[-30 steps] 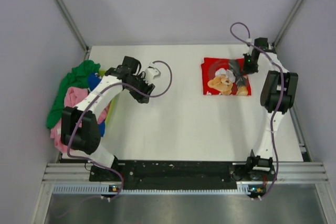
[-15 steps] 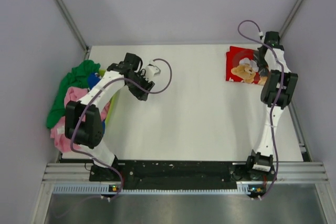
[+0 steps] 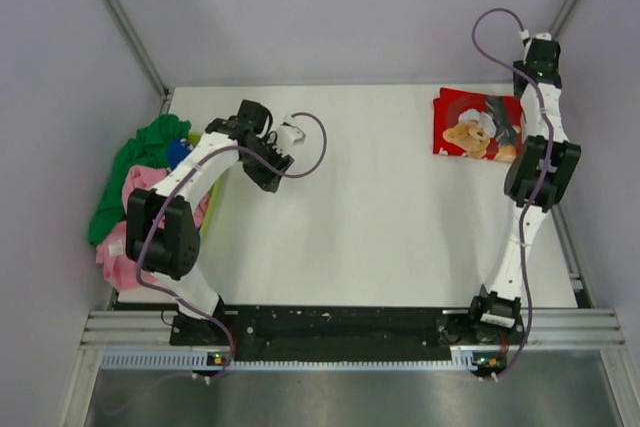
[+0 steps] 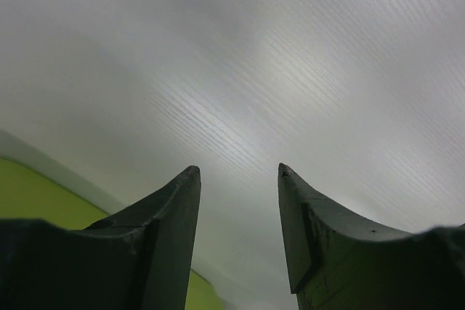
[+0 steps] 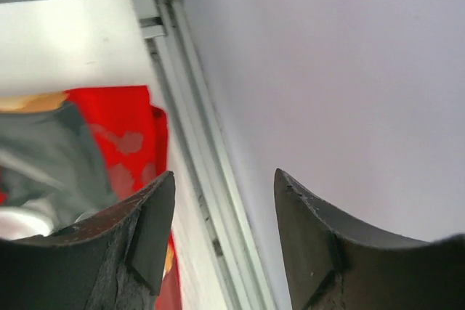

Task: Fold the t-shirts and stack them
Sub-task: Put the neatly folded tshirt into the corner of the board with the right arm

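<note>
The red t-shirt [image 3: 470, 127] with the teddy-bear print lies folded flat in the table's far right corner. In the right wrist view its red cloth [image 5: 123, 136] shows left of my right gripper [image 5: 224, 173], which hangs open above the shirt's right edge with nothing between its fingers. Green [image 3: 135, 162], pink [image 3: 135, 192] and blue [image 3: 178, 152] t-shirts lie heaped at the table's left edge. My left gripper [image 3: 270, 177] hovers open and empty over bare table just right of that heap.
A lime-green basket [image 4: 36, 205] shows at the lower left of the left wrist view. An aluminium frame rail [image 5: 192, 165] and the lilac side wall [image 5: 341, 70] stand close to the right gripper. A small white part [image 3: 291, 133] lies beside the left arm's cable.
My right gripper carried the red t-shirt from mid-right to the far right corner, then opened, let it go and rose toward the back wall. The left arm has barely shifted.
</note>
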`<state>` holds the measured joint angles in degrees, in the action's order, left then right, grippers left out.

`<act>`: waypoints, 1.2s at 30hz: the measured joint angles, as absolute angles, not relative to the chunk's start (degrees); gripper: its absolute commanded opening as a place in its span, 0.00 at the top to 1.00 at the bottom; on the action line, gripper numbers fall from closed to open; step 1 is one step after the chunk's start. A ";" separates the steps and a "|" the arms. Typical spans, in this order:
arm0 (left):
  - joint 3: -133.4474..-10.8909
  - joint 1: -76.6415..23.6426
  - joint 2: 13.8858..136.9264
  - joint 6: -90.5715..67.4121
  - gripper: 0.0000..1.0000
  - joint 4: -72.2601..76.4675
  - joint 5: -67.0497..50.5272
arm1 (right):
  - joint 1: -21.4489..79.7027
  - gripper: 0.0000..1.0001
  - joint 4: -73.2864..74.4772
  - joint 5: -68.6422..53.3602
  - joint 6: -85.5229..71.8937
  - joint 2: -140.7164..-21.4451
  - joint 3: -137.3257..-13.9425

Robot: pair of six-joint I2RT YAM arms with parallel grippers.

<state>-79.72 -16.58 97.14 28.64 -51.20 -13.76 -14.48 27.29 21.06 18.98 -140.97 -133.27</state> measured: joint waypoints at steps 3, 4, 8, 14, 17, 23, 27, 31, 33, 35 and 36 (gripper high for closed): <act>-79.72 -16.58 97.12 28.64 0.48 -51.13 -13.78 | -14.17 0.55 27.40 13.82 17.41 -132.88 -125.51; -79.72 -16.58 97.12 28.64 0.48 -51.11 -13.80 | -13.87 0.59 27.44 10.44 16.69 -129.38 -122.19; -79.57 -16.58 96.38 28.67 0.48 -50.87 -13.93 | -11.03 0.75 27.40 -5.06 13.87 -117.84 -111.39; -78.04 -16.58 93.54 28.73 0.48 -49.95 -14.09 | -2.24 1.00 26.63 -18.94 11.51 -117.64 -107.87; -76.82 -16.58 92.44 28.77 0.48 -49.32 -14.13 | 0.49 1.00 27.00 -24.21 8.27 -122.93 -107.68; -75.53 -16.58 91.77 28.93 0.48 -49.08 -14.13 | -0.21 1.00 28.91 -24.56 2.83 -131.39 -105.23; -75.50 -16.58 91.70 28.95 0.48 -48.88 -14.09 | -1.63 1.00 28.27 -22.52 -2.35 -132.07 -104.05; -75.29 -16.56 91.24 29.10 0.48 -48.80 -14.04 | -2.66 1.00 27.42 -18.98 -4.36 -130.63 -102.26; -75.29 -16.53 91.11 29.10 0.47 -48.66 -14.04 | -3.18 1.00 27.59 -16.91 -4.51 -130.10 -101.82; -75.29 -16.53 91.05 29.10 0.47 -48.58 -14.02 | -3.57 1.00 27.94 -15.16 -4.45 -129.75 -101.67; -75.26 -16.53 91.00 29.10 0.47 -48.58 -14.04 | -3.73 1.00 28.25 -14.39 -4.23 -129.60 -101.67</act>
